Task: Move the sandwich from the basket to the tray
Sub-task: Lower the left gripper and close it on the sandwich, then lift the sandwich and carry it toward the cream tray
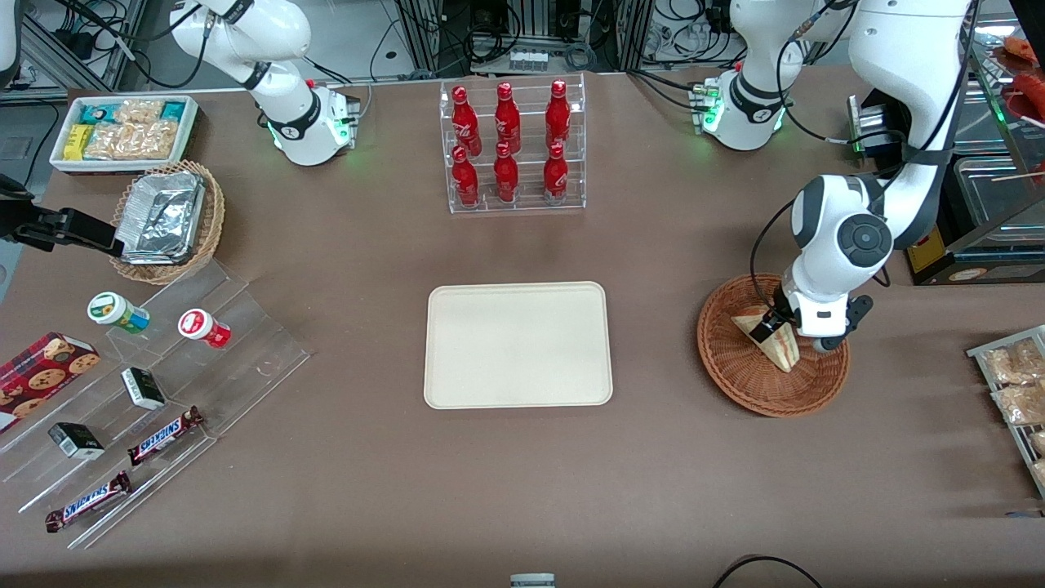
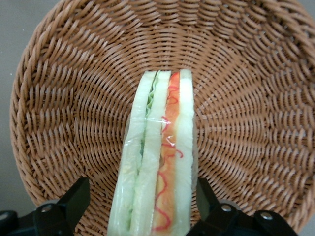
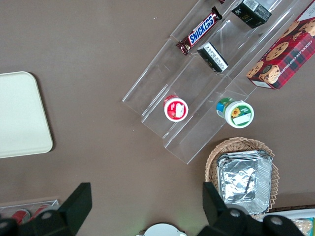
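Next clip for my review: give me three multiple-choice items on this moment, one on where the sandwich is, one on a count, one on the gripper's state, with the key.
1. Where is the sandwich?
A. on the tray
B. in the brown woven basket
C. on the bare table

2. How many red bottles stand in the clear rack?
A. four
B. six
C. eight

3. What is the gripper doing?
A. jaws open, one each side of the sandwich
B. shut on a bottle
C. hovering over the tray

Key: 1 B, the wedge lies inside the basket while the tray holds nothing; 2 B, the red bottles stand in two rows of three; 3 A, the wrist view shows gaps between both jaws and the bread.
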Motion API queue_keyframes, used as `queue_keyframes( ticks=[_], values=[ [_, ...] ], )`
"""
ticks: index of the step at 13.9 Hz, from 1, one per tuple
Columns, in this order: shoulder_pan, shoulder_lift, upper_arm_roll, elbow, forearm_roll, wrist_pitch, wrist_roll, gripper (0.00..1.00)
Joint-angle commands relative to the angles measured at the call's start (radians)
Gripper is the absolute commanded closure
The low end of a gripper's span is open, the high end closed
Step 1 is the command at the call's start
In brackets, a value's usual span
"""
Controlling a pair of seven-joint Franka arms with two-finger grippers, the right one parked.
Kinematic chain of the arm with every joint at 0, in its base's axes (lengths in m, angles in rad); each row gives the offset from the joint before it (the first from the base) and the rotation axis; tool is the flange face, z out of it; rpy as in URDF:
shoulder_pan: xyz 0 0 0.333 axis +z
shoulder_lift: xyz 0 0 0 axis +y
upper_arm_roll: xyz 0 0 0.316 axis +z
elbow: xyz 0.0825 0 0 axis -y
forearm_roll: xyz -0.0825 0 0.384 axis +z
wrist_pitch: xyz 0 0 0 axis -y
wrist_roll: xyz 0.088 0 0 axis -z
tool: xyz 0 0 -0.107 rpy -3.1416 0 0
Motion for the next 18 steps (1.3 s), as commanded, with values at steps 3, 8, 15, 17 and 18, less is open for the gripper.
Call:
queue_keyframes(
  ticks=[3, 8, 15, 17, 18],
  values=[
    [-0.005, -0.016, 0.003, 0.000, 0.009, 0.010, -0.050, 0.92],
    [-0.006, -0.062, -0.036, 0.066, 0.011, -0.126, -0.061, 0.96],
    [-0.006, -0.097, -0.299, 0.385, 0.026, -0.589, -0.030, 0.96],
    [-0.006, -0.068, -0.403, 0.435, 0.026, -0.599, -0.052, 0.96],
    [-0.006, -0.045, -0.443, 0.455, 0.029, -0.596, -0.040, 0.96]
  ],
)
